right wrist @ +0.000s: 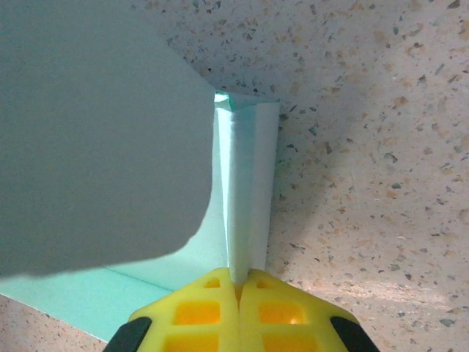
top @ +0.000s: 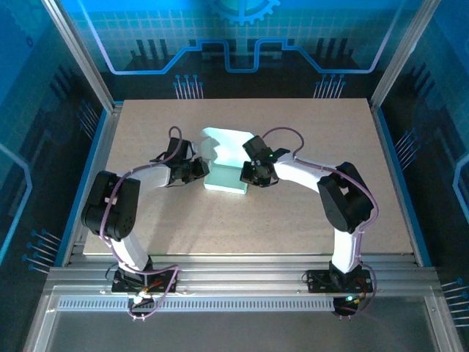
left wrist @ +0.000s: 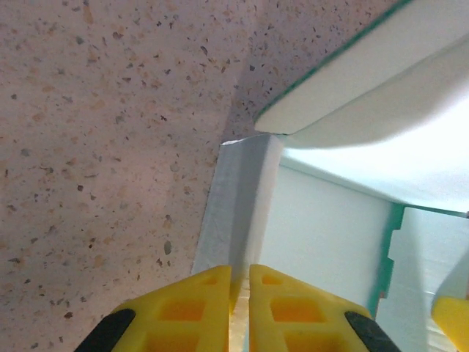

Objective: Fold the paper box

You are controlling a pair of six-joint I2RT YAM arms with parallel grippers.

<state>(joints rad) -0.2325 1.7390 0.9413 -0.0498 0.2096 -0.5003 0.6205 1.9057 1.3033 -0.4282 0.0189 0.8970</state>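
Paper box (top: 223, 178), frame centre: left gripper (left wrist: 239, 270) and right gripper (right wrist: 239, 274) each pinch a side wall; crease both squarely.

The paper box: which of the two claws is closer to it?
Neither, it is a tie: both touch it. The left gripper pinches the upright left side wall of the paper box; the right gripper pinches the right side wall, across from it.

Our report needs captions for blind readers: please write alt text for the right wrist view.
The right gripper, yellow-fingered, pinches a raised side wall of the pale mint paper box. A large blurred flap of the box covers the upper left, and the speckled table lies to the right.
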